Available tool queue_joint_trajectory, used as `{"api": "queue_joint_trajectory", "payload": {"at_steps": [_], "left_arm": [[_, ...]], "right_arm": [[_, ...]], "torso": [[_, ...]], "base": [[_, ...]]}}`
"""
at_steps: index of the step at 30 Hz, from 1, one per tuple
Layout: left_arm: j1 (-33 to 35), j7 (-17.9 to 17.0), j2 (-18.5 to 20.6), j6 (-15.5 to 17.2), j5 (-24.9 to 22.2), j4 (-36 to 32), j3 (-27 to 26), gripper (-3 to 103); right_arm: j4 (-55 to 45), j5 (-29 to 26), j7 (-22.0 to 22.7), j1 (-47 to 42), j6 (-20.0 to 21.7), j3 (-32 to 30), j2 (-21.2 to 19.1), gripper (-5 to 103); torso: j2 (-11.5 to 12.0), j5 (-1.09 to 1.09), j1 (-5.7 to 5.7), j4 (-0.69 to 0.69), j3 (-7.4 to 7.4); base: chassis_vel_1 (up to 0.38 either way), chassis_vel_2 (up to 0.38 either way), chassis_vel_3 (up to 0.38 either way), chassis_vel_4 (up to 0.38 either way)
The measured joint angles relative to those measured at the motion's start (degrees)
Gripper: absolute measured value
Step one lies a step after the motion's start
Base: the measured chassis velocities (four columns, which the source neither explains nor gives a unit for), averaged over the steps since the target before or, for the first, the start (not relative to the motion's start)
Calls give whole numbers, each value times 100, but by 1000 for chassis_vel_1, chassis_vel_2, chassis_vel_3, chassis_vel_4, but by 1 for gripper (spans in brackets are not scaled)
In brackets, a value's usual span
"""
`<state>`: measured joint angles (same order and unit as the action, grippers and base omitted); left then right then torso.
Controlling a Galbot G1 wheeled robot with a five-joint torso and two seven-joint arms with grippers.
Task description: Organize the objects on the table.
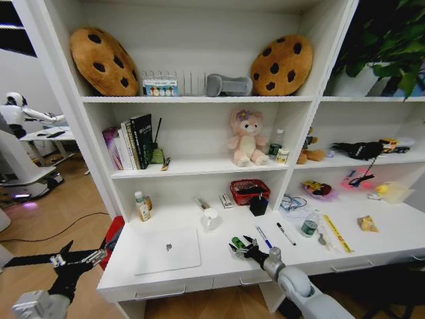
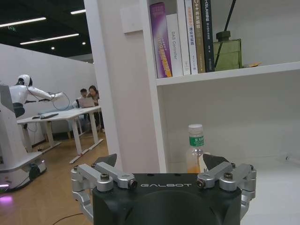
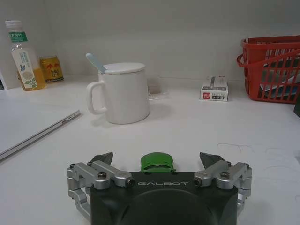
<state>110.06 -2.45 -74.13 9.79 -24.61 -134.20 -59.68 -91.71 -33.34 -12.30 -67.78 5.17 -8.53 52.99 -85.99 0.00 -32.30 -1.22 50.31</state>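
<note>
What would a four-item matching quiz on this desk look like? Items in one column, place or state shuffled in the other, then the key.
1. silver laptop
2. green toy car
3. white mug
4. red basket

A. lidded, spoon handle sticking out
B. between the right gripper's open jaws
C. closed, flat on the table's left part
D. at the table's back, right of the mug

Pairs: 1-C, 2-B, 3-A, 4-D.

The left gripper hangs open off the table's left end.

The long white desk (image 1: 199, 279) carries a closed silver laptop (image 1: 167, 250), a lidded mug (image 1: 210, 218) (spoon inside), and pens (image 1: 264, 237).
</note>
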Motion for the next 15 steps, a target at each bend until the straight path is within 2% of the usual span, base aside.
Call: {"api": "queue_joint_trajectory", "payload": {"at_steps": [5, 8, 10, 11, 15], "left_arm": [[0, 0, 0, 0, 0, 0, 0, 100], [0, 0, 0, 0, 0, 0, 0, 100], [0, 0, 0, 0, 0, 0, 0, 100], [0, 0, 0, 0, 0, 0, 0, 100], [0, 0, 0, 0, 0, 0, 0, 100]], "right_arm": [[5, 23, 1, -53, 1, 7, 16, 103], [5, 51, -1, -105, -2, 5, 31, 98], [38, 83, -17, -128, -24, -2, 72, 90], [38, 83, -17, -128, -24, -2, 72, 90], [75, 113, -17, -118, -41, -7, 80, 70]], "torso": [[0, 0, 0, -2, 0], [0, -1, 0, -2, 0], [0, -1, 0, -2, -1], [0, -1, 0, -2, -1], [-1, -1, 0, -1, -1]], "base": [[0, 0, 0, 0], [0, 0, 0, 0], [0, 0, 0, 0], [0, 0, 0, 0], [0, 0, 0, 0]]}}
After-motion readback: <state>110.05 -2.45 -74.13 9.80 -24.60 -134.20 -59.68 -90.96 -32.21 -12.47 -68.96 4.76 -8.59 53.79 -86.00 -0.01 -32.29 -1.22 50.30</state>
